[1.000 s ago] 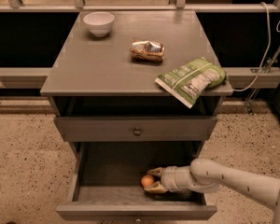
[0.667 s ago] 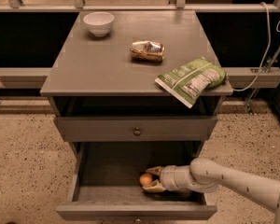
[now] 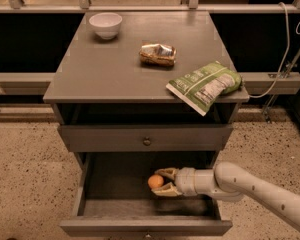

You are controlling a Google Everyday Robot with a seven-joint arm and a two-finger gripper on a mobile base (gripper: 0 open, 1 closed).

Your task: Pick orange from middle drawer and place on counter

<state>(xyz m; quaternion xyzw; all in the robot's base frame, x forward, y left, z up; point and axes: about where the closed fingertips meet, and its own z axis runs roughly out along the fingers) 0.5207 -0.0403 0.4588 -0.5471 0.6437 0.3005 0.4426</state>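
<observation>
Arm reaches in level from the right; claw (image 3: 160, 183) seemingly clamped on the orange (image 3: 154, 181) inside the middle drawer (image 3: 140, 227).

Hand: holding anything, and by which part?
The hand holds the orange, pinched across its middle, one finger on each side, inside the open drawer.

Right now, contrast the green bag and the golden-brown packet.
The green bag is larger and overhangs the front-right edge of the counter; the golden-brown packet is smaller and lies wholly on it. Both lie flat, away from the gripper, up on the counter.
</observation>
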